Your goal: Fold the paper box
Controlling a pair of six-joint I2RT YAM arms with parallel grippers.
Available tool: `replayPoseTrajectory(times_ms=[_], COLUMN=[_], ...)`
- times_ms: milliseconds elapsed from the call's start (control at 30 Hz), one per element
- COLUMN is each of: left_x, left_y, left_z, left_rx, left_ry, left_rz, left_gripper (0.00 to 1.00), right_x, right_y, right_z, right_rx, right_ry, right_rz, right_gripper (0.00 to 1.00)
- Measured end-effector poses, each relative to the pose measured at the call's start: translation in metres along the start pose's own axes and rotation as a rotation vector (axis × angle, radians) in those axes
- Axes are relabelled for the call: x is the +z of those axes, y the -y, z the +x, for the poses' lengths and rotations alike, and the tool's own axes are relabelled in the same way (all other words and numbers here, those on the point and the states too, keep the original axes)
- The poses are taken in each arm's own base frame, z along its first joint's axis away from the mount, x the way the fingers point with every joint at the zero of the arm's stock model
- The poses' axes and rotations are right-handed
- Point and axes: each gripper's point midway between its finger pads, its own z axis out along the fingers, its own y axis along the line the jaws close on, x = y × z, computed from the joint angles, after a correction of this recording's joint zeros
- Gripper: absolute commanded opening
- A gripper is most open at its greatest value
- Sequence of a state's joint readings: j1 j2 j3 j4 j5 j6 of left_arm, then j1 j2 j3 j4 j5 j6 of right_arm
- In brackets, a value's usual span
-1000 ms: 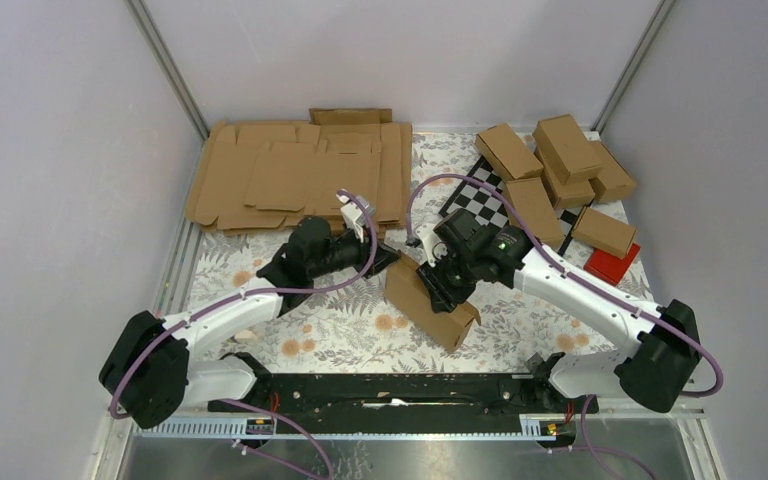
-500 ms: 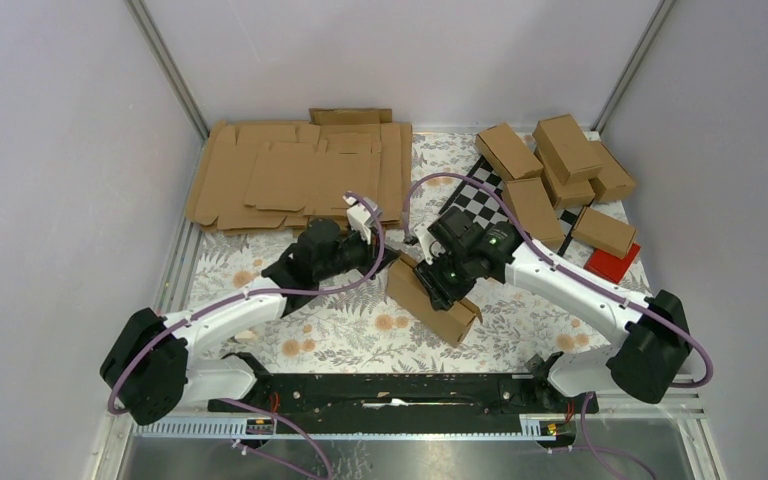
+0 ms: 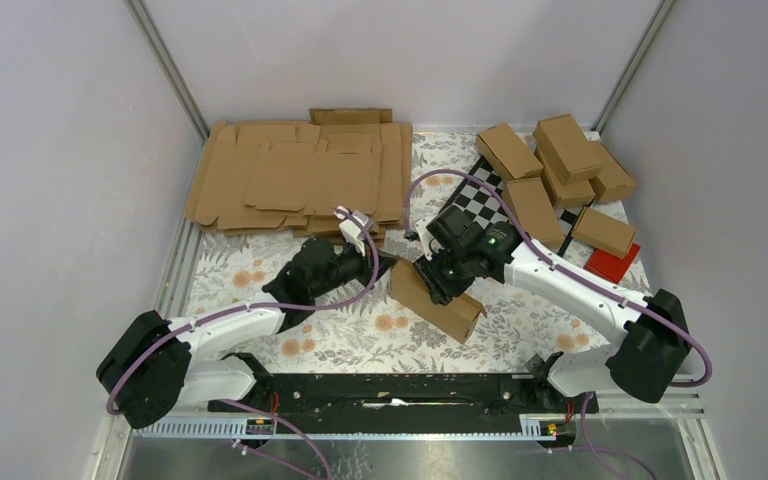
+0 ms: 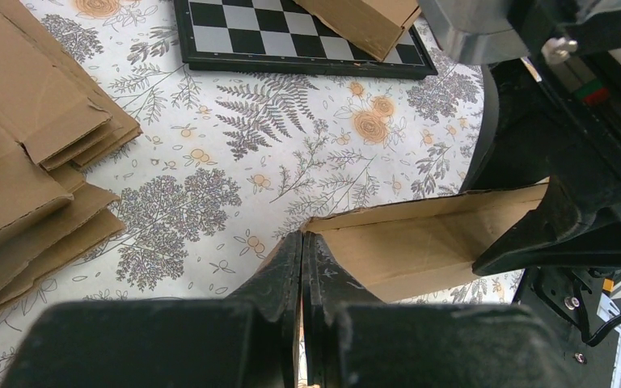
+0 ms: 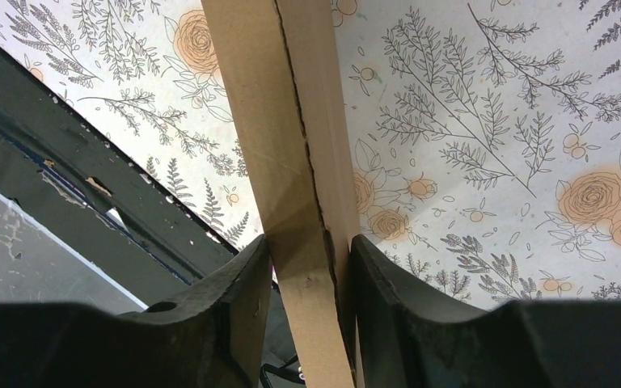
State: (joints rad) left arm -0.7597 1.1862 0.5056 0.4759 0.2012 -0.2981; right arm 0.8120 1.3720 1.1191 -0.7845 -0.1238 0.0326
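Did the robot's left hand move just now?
No. The left hand, at the end of the paper box, stayed where it was.

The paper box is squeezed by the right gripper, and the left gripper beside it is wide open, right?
No: the left gripper is shut, fingers pressed together, as the left wrist view shows. The right gripper does squeeze the paper box.
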Motion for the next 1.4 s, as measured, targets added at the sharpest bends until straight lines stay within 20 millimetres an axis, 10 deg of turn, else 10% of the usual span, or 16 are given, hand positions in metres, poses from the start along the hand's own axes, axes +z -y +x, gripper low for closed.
replayPoseTrajectory(times_ms=[567,933,1133,1400], left_x=[-0.005,-0.004,-0.004,-0.004], left_y=[0.007,0.018,0.018,0.018], left_z=[0.006,0.010,0.010,0.010], left_rx=[0.000,0.023,0.022,0.019], left_ry=[0.087,0.097,0.093,0.091], left_rz=[-0.026,-0.034,-0.042,-0.048], left_gripper=[0.00,0.00,0.00,0.00], right_x=[0.000,-0.015,-0.014,-0.009], right_y=[0.004,0.007,0.008,0.000], right_z=[-0.003,-0.001,-0.001,0.001], right_rx=[0.050,0.099,0.117,0.090], right_ry=[0.018,0.068,0.064,0.043], right_rz=[0.034,0.070,0.076,0.026], right_gripper=[0.72,0.49,0.84,0.77])
